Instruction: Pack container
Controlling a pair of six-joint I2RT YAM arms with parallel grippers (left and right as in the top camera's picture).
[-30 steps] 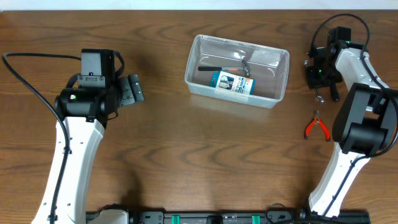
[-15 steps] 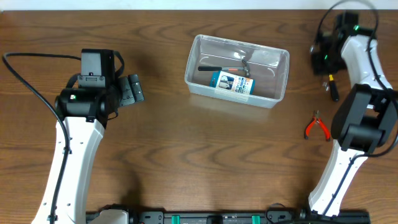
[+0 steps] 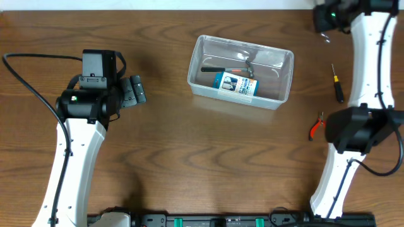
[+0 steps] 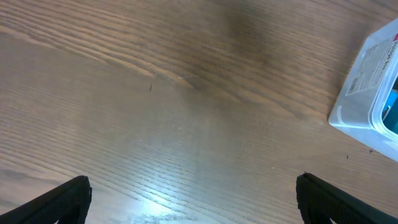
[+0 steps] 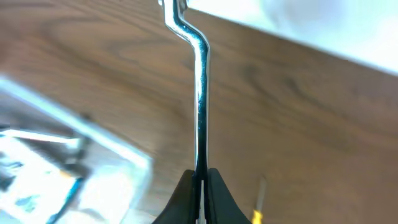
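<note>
The clear plastic container (image 3: 285,70) stands at the table's middle back. It holds a blue-and-white box (image 3: 235,84), a black-handled tool (image 3: 213,69) and a small metal piece (image 3: 249,63). My right gripper (image 3: 326,25) is at the far right corner, raised and shut on a thin bent metal wrench (image 5: 200,93), which sticks out ahead of the fingers (image 5: 200,186). The container shows blurred at the lower left of the right wrist view (image 5: 68,168). My left gripper (image 3: 136,92) is open and empty over bare table, left of the container, whose corner shows in the left wrist view (image 4: 373,87).
A black screwdriver with a yellow band (image 3: 338,82) lies on the table right of the container; it also shows in the right wrist view (image 5: 258,202). Red-handled pliers (image 3: 319,127) lie nearer the front right, beside the right arm's black elbow joint.
My right gripper has risen and moved toward the far edge of the table with the metal wrench in it, uncovering the screwdriver. The left arm has not moved.
</note>
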